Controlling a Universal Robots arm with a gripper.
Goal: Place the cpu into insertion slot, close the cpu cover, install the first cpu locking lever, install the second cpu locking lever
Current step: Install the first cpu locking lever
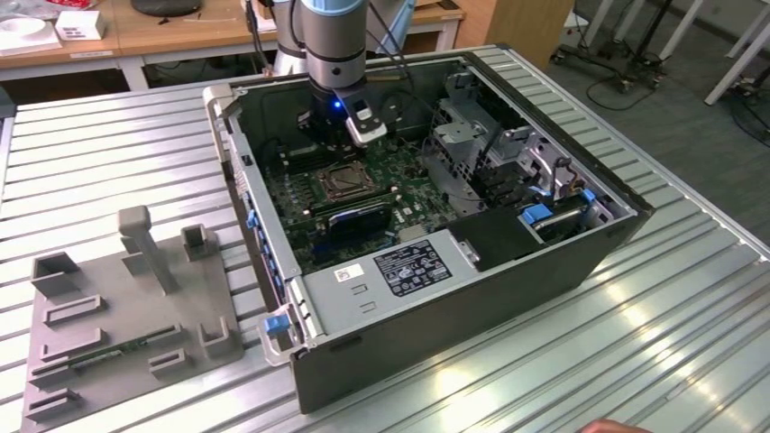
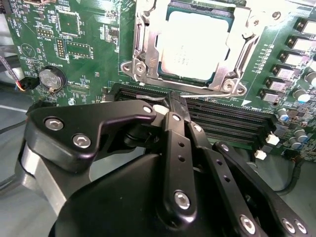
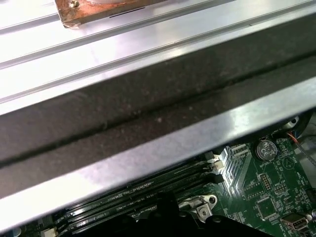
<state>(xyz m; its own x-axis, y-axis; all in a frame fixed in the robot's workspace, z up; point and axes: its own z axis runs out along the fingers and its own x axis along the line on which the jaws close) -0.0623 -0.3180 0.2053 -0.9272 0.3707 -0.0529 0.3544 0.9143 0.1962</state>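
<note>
The small flat silvery-tan square cpu (image 2: 195, 44) was seen seated in the square black insertion slot (image 2: 159, 59), framed by the thin silvery metal cpu cover (image 2: 144, 47). The black tool (image 2: 174, 101), clenched empty, was poised just beside it. The chip was judged light, stiff and fragile, best taken by its edges.

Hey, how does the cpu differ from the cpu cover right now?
The cpu is a solid pale square; the cpu cover is an open frame with a cut-out centre. The cpu sits inside; the cpu cover rims it and spans wider. Both are silvery metal and lie flat.
</note>
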